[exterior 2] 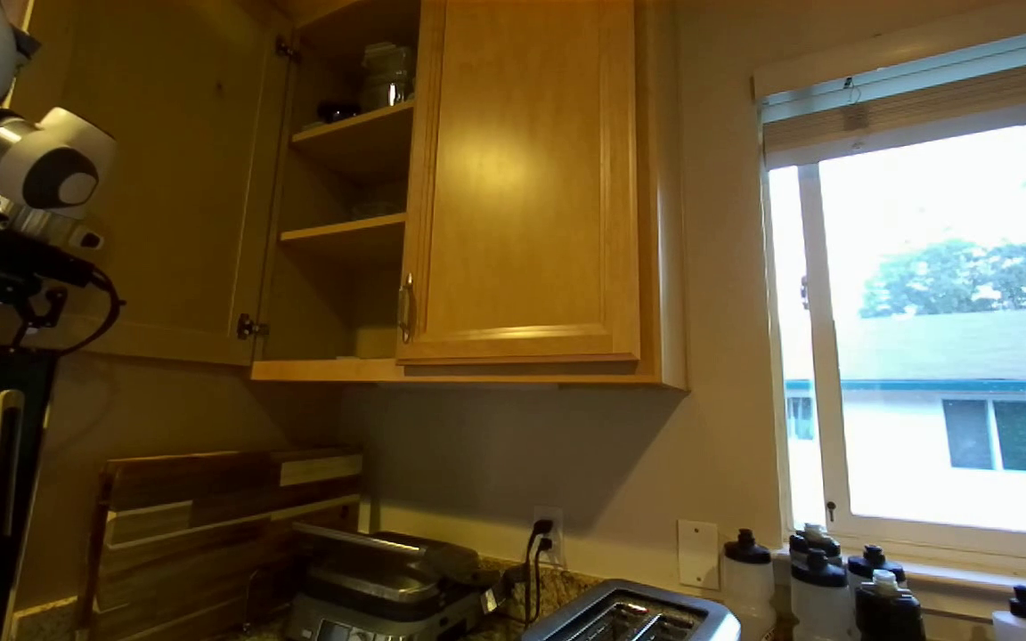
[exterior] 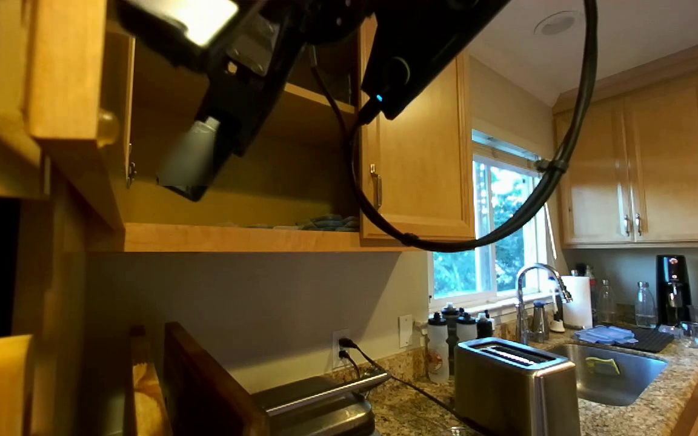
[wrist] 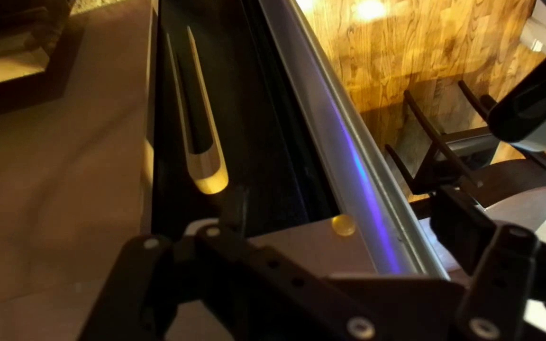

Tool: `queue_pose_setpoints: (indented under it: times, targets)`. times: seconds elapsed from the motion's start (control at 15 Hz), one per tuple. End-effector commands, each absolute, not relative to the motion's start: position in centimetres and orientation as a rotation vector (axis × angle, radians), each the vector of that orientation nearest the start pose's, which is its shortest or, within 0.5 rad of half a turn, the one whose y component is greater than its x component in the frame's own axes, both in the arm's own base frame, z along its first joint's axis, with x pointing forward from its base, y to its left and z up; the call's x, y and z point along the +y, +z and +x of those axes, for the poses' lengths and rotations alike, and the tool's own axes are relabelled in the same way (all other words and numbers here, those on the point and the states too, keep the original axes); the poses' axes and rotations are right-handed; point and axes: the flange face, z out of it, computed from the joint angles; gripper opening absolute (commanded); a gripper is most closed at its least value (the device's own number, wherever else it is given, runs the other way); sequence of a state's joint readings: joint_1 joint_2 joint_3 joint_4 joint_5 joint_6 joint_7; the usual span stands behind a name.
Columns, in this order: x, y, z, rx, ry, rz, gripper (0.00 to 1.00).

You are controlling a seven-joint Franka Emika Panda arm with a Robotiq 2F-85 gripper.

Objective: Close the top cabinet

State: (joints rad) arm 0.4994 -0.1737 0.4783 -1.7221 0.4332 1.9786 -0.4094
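Note:
The top cabinet point(exterior: 240, 238) is light honey wood and shows in both exterior views, also here point(exterior 2: 353, 228). Its right door point(exterior 2: 522, 178) is shut. Its left door point(exterior 2: 157, 196) stands wide open, swung out to the left, baring the shelves. In the wrist view the door's inner face point(wrist: 311, 248) shows a corner with a small yellow bumper point(wrist: 343, 225). My gripper point(wrist: 349, 213) is open, its fingers spread, with that corner seen between them. In an exterior view a finger point(exterior: 194, 151) hangs on the door's inner side. Whether it touches the door cannot be told.
A dark appliance with a long handle point(wrist: 211, 175) stands beside the open door. Below the cabinet are cutting boards point(exterior 2: 228, 525), a grill point(exterior 2: 370, 579), a toaster point(exterior: 512, 387) and several bottles point(exterior 2: 820, 579). The arm's cable point(exterior: 494, 236) loops before the shut door.

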Motion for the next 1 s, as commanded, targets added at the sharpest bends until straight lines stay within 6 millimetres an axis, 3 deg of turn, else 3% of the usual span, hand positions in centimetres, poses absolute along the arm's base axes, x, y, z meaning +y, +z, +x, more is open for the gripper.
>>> queue_pose_setpoints:
  times: [0.0,0.53,0.93]
  targets:
    - [49.0,69.2,25.6,-1.552,-0.498,-2.073,1.0]
    - [49.4,69.8,25.8,-1.477,-0.609,-2.099,1.0]
    - [50.9,69.2,25.1,-1.37,-0.784,-2.235,1.0]
